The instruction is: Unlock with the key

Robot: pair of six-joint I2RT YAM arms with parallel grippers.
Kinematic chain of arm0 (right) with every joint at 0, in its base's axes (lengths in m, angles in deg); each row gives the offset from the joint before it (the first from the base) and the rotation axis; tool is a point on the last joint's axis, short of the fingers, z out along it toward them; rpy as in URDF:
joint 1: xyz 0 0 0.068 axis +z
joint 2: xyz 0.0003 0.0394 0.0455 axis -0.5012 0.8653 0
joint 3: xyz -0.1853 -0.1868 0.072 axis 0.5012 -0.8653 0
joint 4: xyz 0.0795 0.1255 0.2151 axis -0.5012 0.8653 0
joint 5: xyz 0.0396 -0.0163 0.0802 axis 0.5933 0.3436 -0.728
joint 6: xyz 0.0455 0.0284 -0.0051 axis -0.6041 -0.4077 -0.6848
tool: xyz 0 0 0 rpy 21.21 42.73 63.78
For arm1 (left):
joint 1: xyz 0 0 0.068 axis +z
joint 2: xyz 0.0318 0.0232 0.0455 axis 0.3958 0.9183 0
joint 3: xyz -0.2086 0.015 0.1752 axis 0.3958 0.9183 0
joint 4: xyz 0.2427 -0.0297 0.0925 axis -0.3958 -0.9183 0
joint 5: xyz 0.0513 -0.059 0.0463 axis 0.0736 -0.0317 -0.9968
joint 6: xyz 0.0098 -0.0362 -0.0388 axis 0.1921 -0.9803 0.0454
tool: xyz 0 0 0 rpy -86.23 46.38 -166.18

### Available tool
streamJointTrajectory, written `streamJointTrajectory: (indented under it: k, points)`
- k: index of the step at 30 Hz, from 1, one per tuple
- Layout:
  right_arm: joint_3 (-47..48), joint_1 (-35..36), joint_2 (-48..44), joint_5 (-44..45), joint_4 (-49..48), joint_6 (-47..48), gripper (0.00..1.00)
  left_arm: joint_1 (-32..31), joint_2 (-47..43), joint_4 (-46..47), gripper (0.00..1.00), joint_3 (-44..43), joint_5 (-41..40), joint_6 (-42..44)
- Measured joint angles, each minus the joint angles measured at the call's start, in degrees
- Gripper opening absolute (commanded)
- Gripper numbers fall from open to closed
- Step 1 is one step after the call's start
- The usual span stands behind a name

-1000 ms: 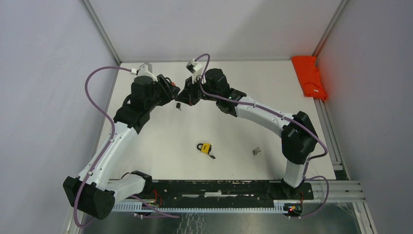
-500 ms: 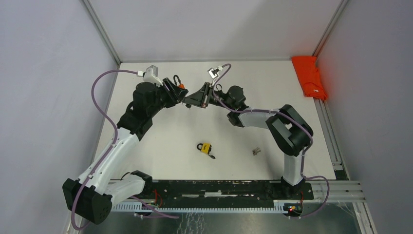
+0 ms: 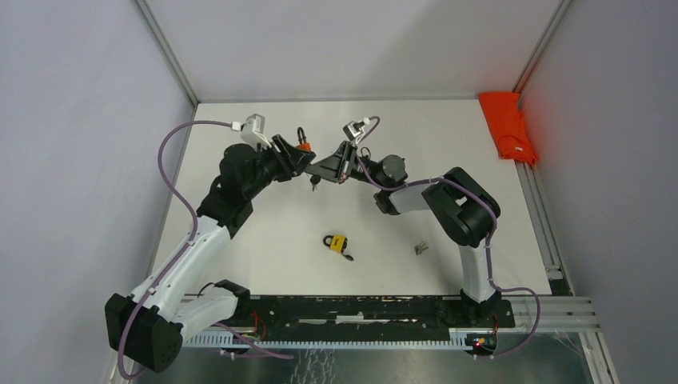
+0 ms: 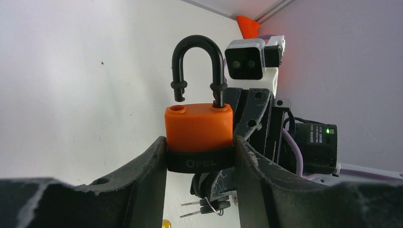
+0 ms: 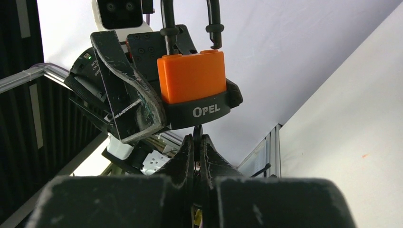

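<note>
The orange padlock point(image 4: 199, 128) was clamped by its black base in my left gripper point(image 4: 199, 142), held up above the far middle of the table point(image 3: 400, 136) with its shackle point(image 4: 197, 61) pointing away from the base. My right gripper point(image 5: 197, 140) was pinched tight on the key point(image 5: 197, 130), which stood in the keyhole on the underside of the lock. The spare keys point(image 4: 209, 206) on the ring dangled below.

In the second leading up to this I had rolled my right wrist round and folded that arm's elbow in, while my left arm moved sideways and turned the lock. A second earlier the overhead view showed only the two grippers pressed together, with the lock's body hidden. By now its orange top and the black loop showed plainly.

What mattered was the shackle. One leg had come out of its hole and hung just above the body, and the other was seated. I took that to mean the turn of the key had done its work and the lock was released, so the task was all but finished. All that seemed to remain was to ease off without dropping it.

The yellow padlock point(image 3: 337, 242) lay untouched on the table nearer my bases, well apart from all this
</note>
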State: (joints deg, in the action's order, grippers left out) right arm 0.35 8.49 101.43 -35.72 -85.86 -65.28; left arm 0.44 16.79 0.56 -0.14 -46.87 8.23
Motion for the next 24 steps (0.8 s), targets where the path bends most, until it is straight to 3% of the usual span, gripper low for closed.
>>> streamJointTrajectory:
  k: [6, 11, 13, 17, 21, 24]
  points:
    - [-6.8, -2.0, -2.8, -0.6, -0.7, -0.3, 0.33, -1.4, 0.7, -0.8, 0.02, 1.3, 3.9, 0.7]
    - [-14.5, -6.8, -7.9, -0.9, -0.5, 2.1, 0.37, -2.3, 1.2, -2.2, 0.02, 1.3, 6.5, 1.7]
    - [-17.6, -8.9, -10.8, -0.9, -0.4, 4.0, 0.32, -2.5, 1.4, -2.8, 0.02, 1.3, 7.0, 2.3]
    - [-20.7, -10.7, -17.2, -1.1, 1.6, 11.8, 0.0, -2.6, 2.3, -3.8, 0.02, 1.4, 7.7, 3.0]
    - [-18.8, -10.3, -24.5, -1.2, 13.1, 23.8, 0.0, -2.6, 2.4, -4.4, 0.02, 1.7, 8.0, 3.4]
    - [-12.0, -9.0, -27.9, 0.4, 27.8, 35.3, 0.0, -2.6, 2.5, -4.7, 0.02, 1.9, 8.0, 3.4]
